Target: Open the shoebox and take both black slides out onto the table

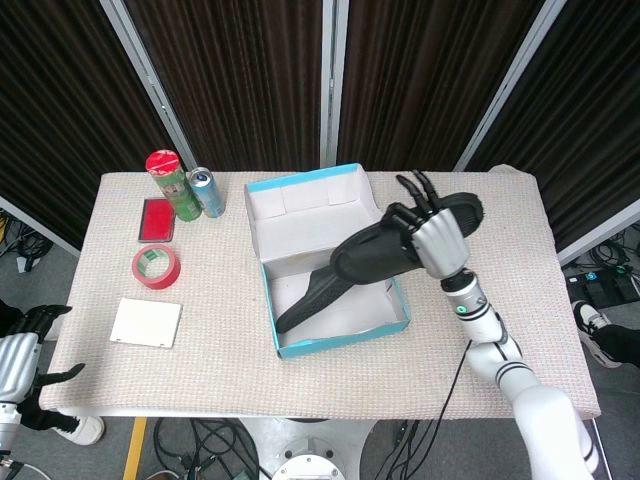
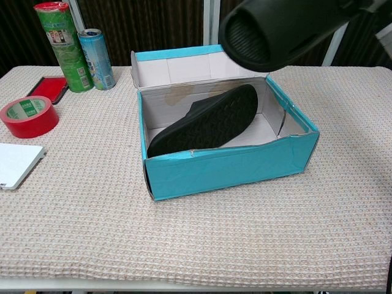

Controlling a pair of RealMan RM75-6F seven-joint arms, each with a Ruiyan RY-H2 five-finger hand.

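The teal shoebox (image 1: pixel 340 345) (image 2: pixel 226 168) stands open mid-table, lid folded back. My right hand (image 1: pixel 436 238) grips one black slide (image 1: pixel 385 250) (image 2: pixel 275 27) and holds it raised above the box's right side; in the chest view only the slide shows, at the top edge, the hand hidden. The second black slide (image 1: pixel 310 293) (image 2: pixel 205 119) lies tilted inside the box, sole up, leaning on the left wall. My left hand (image 1: pixel 18 360) hangs off the table's lower left corner, fingers apart, holding nothing.
On the left of the table are a red tape roll (image 1: pixel 156 267) (image 2: pixel 27 115), a white pad (image 1: pixel 146 322), a flat red box (image 1: pixel 158 219), a green canister (image 1: pixel 170 184) (image 2: pixel 61 46) and a drink can (image 1: pixel 207 191) (image 2: pixel 97 58). Dark curtains stand behind.
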